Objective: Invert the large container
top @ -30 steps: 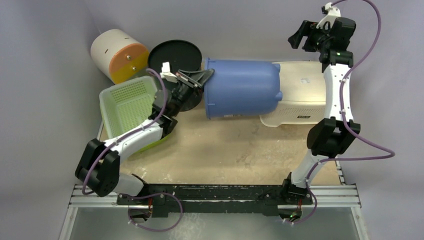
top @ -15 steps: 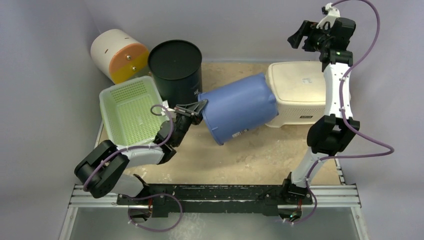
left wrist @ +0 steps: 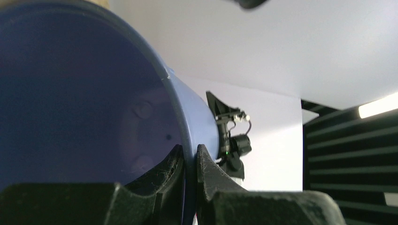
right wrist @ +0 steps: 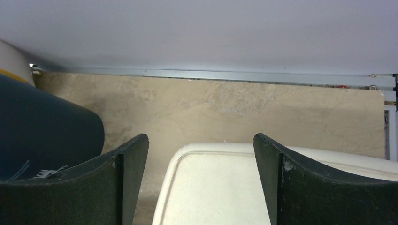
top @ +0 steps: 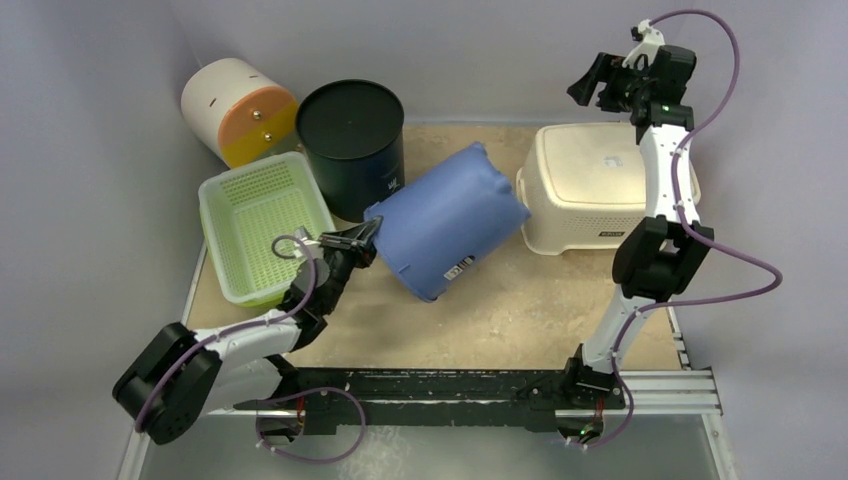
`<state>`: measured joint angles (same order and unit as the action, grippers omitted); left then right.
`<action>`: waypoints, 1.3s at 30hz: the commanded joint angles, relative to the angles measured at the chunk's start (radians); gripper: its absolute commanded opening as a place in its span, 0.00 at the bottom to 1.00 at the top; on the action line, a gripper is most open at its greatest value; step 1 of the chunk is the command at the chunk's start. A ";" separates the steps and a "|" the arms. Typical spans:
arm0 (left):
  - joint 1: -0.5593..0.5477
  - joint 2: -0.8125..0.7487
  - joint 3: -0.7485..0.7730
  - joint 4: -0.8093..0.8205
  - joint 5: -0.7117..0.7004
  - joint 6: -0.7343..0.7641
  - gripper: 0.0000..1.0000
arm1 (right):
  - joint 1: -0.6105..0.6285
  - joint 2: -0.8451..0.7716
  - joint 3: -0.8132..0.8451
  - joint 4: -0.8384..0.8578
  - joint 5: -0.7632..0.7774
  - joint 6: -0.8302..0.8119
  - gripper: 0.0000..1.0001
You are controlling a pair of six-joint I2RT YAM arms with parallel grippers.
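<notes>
The large blue container (top: 450, 222) lies tilted on its side in the middle of the table, its open mouth facing near-left and its base resting against the cream tub. My left gripper (top: 366, 234) is shut on its rim, one finger inside and one outside. In the left wrist view the rim (left wrist: 176, 101) runs between the closed fingers (left wrist: 190, 157), and the dark blue inside fills the left half. My right gripper (top: 592, 80) is open and empty, held high over the back right, above the cream tub (right wrist: 220, 187).
An upturned cream tub (top: 590, 185) stands at the back right. A black bin (top: 350, 140) stands behind the blue container, also at the left of the right wrist view (right wrist: 42, 136). A green mesh basket (top: 262, 225) and a white-and-orange cylinder (top: 238, 110) sit at the left.
My left arm has drawn back toward the near left, pulling the blue container by its rim off the cream tub and down toward the table. The right gripper shifted slightly.
</notes>
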<state>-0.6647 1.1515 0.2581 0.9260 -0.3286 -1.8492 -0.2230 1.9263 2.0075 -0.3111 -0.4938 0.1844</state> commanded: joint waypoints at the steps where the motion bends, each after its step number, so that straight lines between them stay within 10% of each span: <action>1: 0.077 -0.071 -0.099 -0.363 0.016 0.003 0.00 | -0.003 -0.004 -0.009 0.053 -0.018 -0.001 0.84; 18: 0.266 -0.004 0.252 -1.171 0.272 0.483 0.00 | -0.003 -0.024 -0.159 0.184 -0.014 0.031 0.84; 29: 0.310 -0.025 0.180 -1.406 0.276 0.700 0.01 | -0.002 -0.024 -0.196 0.214 -0.027 0.028 0.84; 39: 0.308 0.040 0.134 -1.417 0.261 0.760 0.37 | -0.001 -0.026 -0.203 0.221 -0.028 0.029 0.84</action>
<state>-0.3527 1.1057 0.4854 -0.0544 -0.0517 -1.2663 -0.2230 1.9385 1.8103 -0.1425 -0.4938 0.2070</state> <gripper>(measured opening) 0.330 0.842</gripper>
